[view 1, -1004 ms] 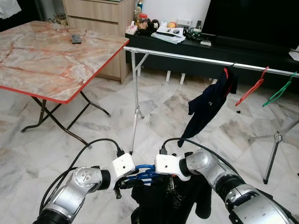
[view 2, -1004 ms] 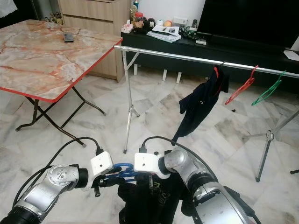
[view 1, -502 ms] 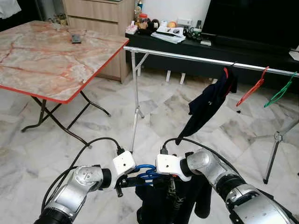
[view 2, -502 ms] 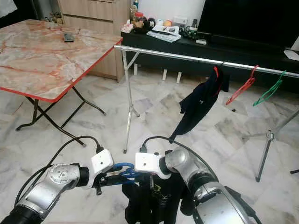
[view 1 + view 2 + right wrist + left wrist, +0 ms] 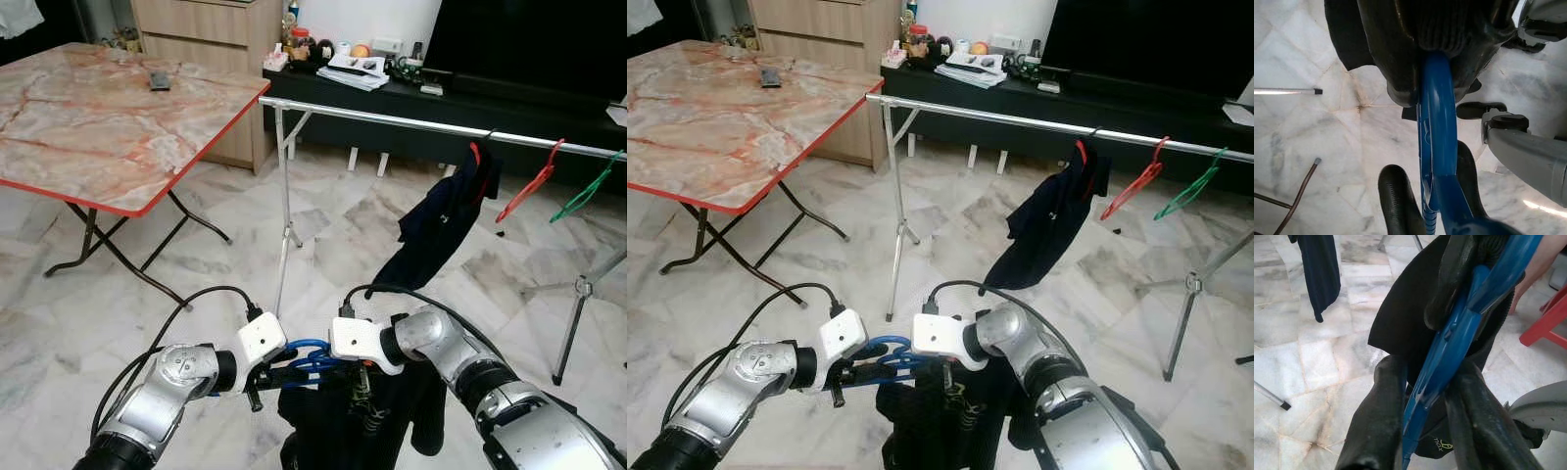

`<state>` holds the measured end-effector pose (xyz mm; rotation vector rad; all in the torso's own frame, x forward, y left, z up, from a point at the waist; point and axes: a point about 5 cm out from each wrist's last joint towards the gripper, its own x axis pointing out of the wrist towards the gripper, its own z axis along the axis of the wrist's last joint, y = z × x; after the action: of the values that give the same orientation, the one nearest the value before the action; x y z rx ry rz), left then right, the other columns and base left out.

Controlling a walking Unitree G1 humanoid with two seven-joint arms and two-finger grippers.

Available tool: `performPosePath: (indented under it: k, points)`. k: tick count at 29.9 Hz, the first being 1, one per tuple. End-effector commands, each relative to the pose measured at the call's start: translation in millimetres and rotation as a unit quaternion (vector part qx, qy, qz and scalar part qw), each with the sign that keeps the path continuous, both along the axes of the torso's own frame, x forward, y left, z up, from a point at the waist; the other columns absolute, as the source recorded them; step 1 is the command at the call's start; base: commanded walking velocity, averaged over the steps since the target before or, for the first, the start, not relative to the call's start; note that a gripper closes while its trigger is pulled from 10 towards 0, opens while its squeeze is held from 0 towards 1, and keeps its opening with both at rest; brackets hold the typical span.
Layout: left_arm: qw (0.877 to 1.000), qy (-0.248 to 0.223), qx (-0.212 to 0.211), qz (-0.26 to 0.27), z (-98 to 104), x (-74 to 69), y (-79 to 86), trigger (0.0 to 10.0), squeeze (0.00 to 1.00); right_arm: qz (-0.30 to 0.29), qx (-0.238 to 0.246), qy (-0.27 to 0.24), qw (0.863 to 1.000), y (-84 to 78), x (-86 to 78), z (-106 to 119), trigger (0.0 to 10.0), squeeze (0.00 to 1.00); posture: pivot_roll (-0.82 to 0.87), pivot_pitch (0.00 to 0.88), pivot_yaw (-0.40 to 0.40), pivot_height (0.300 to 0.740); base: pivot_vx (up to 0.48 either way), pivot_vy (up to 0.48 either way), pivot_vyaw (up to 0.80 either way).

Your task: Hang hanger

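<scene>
The blue plastic hanger [image 5: 306, 358], draped with a black garment [image 5: 353, 426], is clamped at one end by the left gripper [image 5: 1422, 396] and at the other by the right gripper [image 5: 1430, 188], jaws clenched. It has been raised slightly since earlier, low before the silver metal rail [image 5: 392, 119].

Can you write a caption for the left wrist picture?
Left gripper fingers shut on a blue hanger carrying dark clothing.
</scene>
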<state>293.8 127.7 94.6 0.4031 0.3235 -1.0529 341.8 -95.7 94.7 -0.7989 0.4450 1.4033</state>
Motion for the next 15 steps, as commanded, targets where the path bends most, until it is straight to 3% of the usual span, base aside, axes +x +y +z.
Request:
performPosePath:
  k: [1,6,15]
  points:
    - [1.000,-0.005,0.010,-0.016,2.4,-0.3,-6.6,9.9,0.00,-0.007,0.022,-0.029,0.999,7.5,9.8,17.7,10.0,0.00,0.14,0.064,-0.099,0.740,0.000,0.000,0.00]
    - [1.000,-0.007,0.020,-0.017,2.9,-0.4,-6.8,10.0,0.00,-0.036,0.024,-0.051,0.998,6.5,14.5,19.7,10.0,0.00,0.14,0.064,-0.099,0.740,0.000,0.000,0.00]
    - [1.000,-0.012,0.021,-0.005,3.7,0.4,-6.0,10.0,0.00,-0.026,0.044,-0.040,0.998,12.5,12.9,21.7,10.0,0.00,0.14,0.063,-0.097,0.740,0.000,0.000,0.00]
